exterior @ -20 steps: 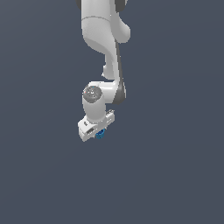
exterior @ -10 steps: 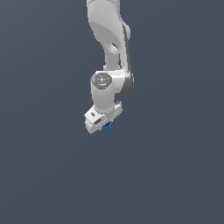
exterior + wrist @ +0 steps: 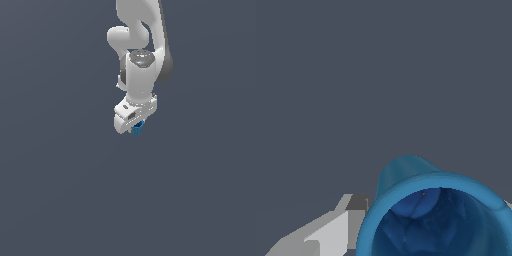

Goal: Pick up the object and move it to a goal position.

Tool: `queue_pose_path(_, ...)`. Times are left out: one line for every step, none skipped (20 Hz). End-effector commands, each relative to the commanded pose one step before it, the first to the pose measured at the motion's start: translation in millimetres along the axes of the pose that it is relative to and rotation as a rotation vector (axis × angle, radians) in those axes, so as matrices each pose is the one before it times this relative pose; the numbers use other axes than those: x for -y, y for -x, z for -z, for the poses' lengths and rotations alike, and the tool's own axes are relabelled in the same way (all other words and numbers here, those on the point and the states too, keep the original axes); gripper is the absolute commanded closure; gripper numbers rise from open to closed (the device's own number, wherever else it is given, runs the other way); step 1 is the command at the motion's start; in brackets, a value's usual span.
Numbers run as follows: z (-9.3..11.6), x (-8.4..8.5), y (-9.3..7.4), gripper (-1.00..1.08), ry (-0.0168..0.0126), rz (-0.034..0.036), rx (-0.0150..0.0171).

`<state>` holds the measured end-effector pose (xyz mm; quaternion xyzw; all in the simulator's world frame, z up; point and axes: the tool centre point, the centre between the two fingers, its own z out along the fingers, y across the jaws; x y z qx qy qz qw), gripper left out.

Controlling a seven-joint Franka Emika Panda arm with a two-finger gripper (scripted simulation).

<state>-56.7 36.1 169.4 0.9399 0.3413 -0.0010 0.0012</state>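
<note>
Close to the wrist camera, the small bright-blue cup-like object (image 3: 431, 215) with a darker hollow fills the lower right of the view, a grey fingertip (image 3: 341, 227) pressed at its side; the white gripper (image 3: 136, 129) holds it with its fingers wide apart, at six o'clock under the white arm (image 3: 142, 75); plain dark grey ground (image 3: 60, 190) lies beyond.

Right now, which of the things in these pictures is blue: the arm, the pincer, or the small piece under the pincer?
The small cup-like piece alone is bright blue; the pincer and the arm are white.
</note>
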Motion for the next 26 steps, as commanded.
queue_pose_path(22.83, 21.24, -4.48, 1.08, 0.00136, 0.00023, -0.00018)
queue_pose_path(8.72, 8.05, -1.86, 1.08, 0.0, 0.0, 0.0)
queue_pose_path(8.57, 7.88, -1.88, 1.08, 0.0, 0.0, 0.0)
queue_pose_path(8.32, 7.63, -1.87, 1.08, 0.0, 0.0, 0.0)
queue_pose_path(8.01, 7.33, -1.82, 1.08, 0.0, 0.0, 0.0)
queue_pose_path(7.63, 7.04, -1.79, 1.08, -0.00038, 0.00025, -0.00017)
queue_pose_path(7.31, 6.68, -1.69, 1.08, 0.0, 0.0, 0.0)
queue_pose_path(7.02, 6.34, -1.66, 1.08, -0.0004, 0.00012, -0.00026)
queue_pose_path(6.71, 6.07, -1.72, 1.08, 0.0, 0.0, 0.0)
queue_pose_path(6.47, 5.59, -1.61, 1.08, -0.00053, -0.00005, -0.00044)
queue_pose_path(6.02, 5.38, -1.72, 1.08, 0.0, 0.0, 0.0)
queue_pose_path(5.53, 4.94, -1.62, 1.08, 0.0, 0.0, 0.0)
queue_pose_path(5.07, 4.23, -1.31, 1.08, -0.0005, -0.00014, -0.00045)
queue_pose_path(4.4, 3.92, -1.3, 1.08, 0.0, 0.0, 0.0)
queue_pose_path(3.93, 3.21, -0.99, 1.08, -0.00051, -0.00012, -0.00045)
queue_pose_path(3.27, 2.9, -1.0, 1.08, 0.0, 0.0, 0.0)
queue_pose_path(2.7, 2.39, -0.86, 1.08, 0.0, 0.0, 0.0)
queue_pose_path(2.14, 1.88, -0.72, 1.08, 0.0, 0.0, 0.0)
queue_pose_path(1.7, 1.13, -0.42, 1.08, -0.00048, -0.0002, -0.00046)
queue_pose_path(1.02, 0.86, -0.48, 1.08, 0.0, 0.0, 0.0)
queue_pose_path(0.46, 0.35, -0.36, 1.08, 0.0, 0.0, 0.0)
queue_pose_path(-0.09, -0.17, -0.23, 1.08, 0.0, 0.0, 0.0)
queue_pose_path(-0.56, -0.9, 0.05, 1.08, -0.00014, -0.00039, -0.00026)
queue_pose_path(-1.12, -1.09, 0.02, 1.08, 0.0, 0.0, 0.0)
queue_pose_path(-0.8, -0.77, 0.06, 1.08, 0.0, 0.0, 0.0)
queue_pose_path(-0.28, -0.27, 0.03, 1.08, 0.0, 0.0, 0.0)
